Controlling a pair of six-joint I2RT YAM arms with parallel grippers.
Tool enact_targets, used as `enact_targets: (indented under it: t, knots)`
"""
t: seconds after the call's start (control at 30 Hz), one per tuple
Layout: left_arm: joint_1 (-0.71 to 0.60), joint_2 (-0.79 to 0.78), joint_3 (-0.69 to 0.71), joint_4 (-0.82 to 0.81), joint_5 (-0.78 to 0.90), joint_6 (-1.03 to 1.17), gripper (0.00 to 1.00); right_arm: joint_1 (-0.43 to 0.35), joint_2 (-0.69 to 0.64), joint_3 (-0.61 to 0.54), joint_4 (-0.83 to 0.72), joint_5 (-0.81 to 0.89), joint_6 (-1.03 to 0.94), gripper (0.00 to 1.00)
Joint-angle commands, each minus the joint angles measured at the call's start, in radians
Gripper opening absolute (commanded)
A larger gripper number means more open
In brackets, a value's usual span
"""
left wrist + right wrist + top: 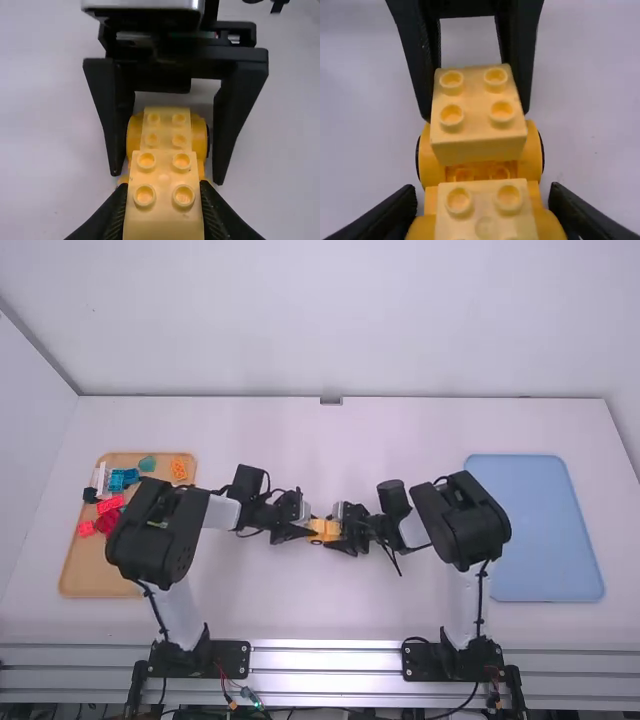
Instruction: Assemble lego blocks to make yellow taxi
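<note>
High view, centre of frame: taxi work between the two grippers, over the table [330, 610]. Left gripper [477, 114] clamps a yellow block [479, 107] above one end of the wheeled base [430, 159]; second block [487, 207] at the base's other end. Right gripper [169, 179] around the base; grip or loose, can't tell. Advice: brace base, level held block, match bare studs, press straight down, release only once seated.
</note>
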Motion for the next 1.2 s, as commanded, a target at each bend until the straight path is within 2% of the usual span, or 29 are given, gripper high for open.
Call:
enact_targets:
  t: [0.0,0.1,0.27,0.43,0.77,1.17]
  knots:
    - [-0.006,0.025,0.020,-0.004,0.047,-0.002,0.10,-0.003,0.015,0.015,-0.004,0.000,-0.001,0.61]
    - [-0.005,0.026,0.019,-0.003,0.062,0.006,0.09,-0.003,0.015,0.015,-0.005,0.000,-0.001,0.45]
    - [-0.013,0.026,0.019,-0.010,0.058,0.046,0.07,-0.003,0.015,0.019,-0.042,-0.006,-0.047,0.34]
    - [-0.021,0.026,0.019,-0.011,0.058,0.047,0.07,-0.003,0.015,0.040,-0.112,-0.007,-0.072,0.34]
    - [-0.034,0.026,0.019,-0.006,-0.016,0.047,0.07,0.005,0.015,0.034,-0.105,-0.007,-0.072,0.34]
    - [-0.034,0.026,0.019,0.019,-0.011,0.046,0.06,0.005,0.015,0.035,-0.105,-0.007,-0.072,0.33]
